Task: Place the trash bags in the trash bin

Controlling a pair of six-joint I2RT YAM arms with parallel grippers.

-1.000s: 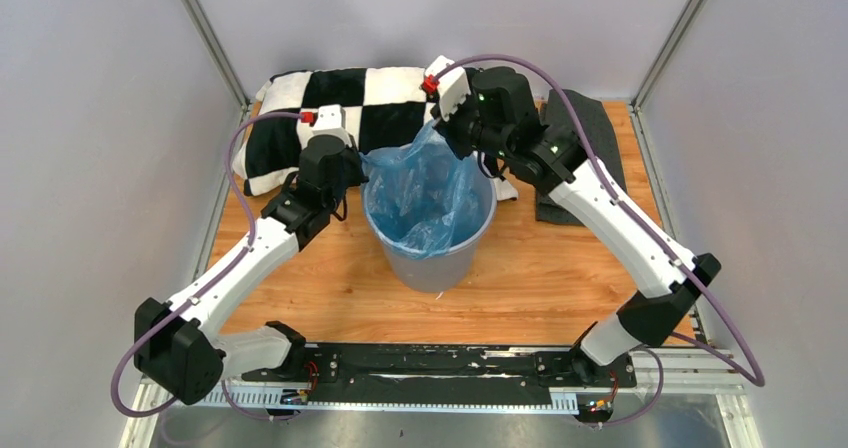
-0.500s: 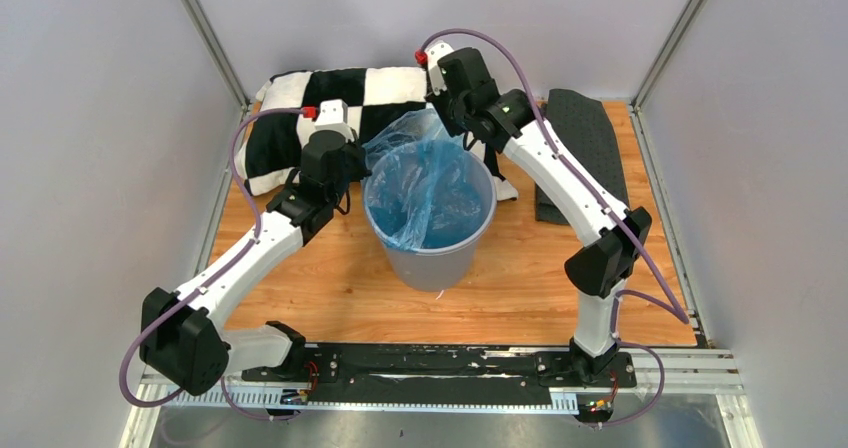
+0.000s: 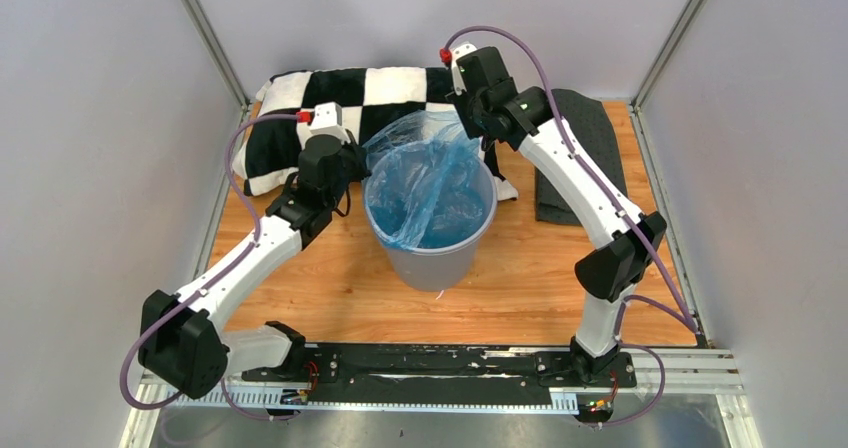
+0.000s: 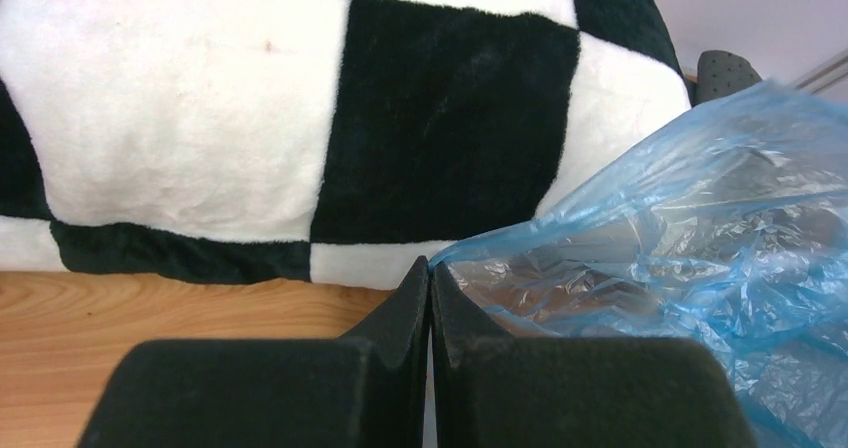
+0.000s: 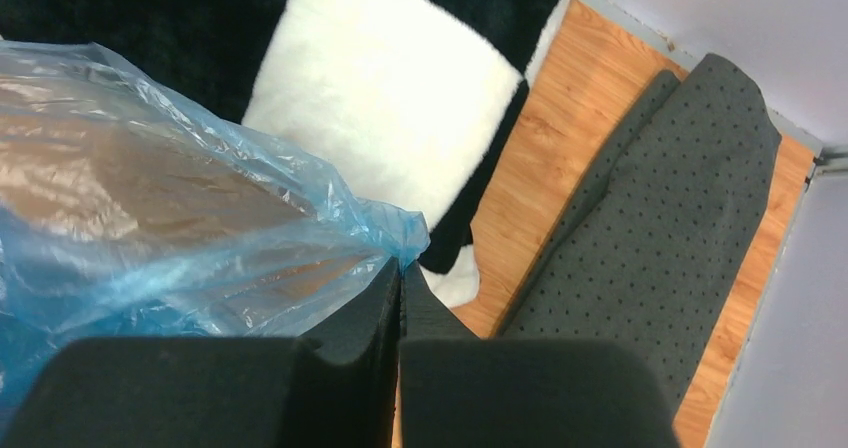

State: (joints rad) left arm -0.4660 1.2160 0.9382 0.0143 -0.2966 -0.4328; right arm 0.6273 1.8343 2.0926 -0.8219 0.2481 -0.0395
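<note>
The light-grey trash bin point(image 3: 440, 258) stands mid-table. The light-blue trash bag point(image 3: 425, 183) hangs inside it, its mouth rising above the rim at the back. My left gripper point(image 3: 353, 166) sits at the bin's left rim, shut on the bag's edge. In the left wrist view the bag point(image 4: 700, 198) runs into the closed tips of the left gripper point(image 4: 430, 268). My right gripper point(image 3: 472, 133) is at the back right of the rim. In the right wrist view a corner of the bag point(image 5: 150, 218) is pinched in the right gripper point(image 5: 402, 268).
A black-and-white checkered pillow point(image 3: 320, 98) lies directly behind the bin, close to both grippers. A dark grey dotted mat point(image 3: 590, 138) lies at the back right. Wooden tabletop point(image 3: 330, 278) shows in front of the bin. Grey walls enclose the cell.
My right arm has drawn back from over the bin toward the back right, carrying the bag's corner with it and spreading the mouth. The left arm has barely moved.
</note>
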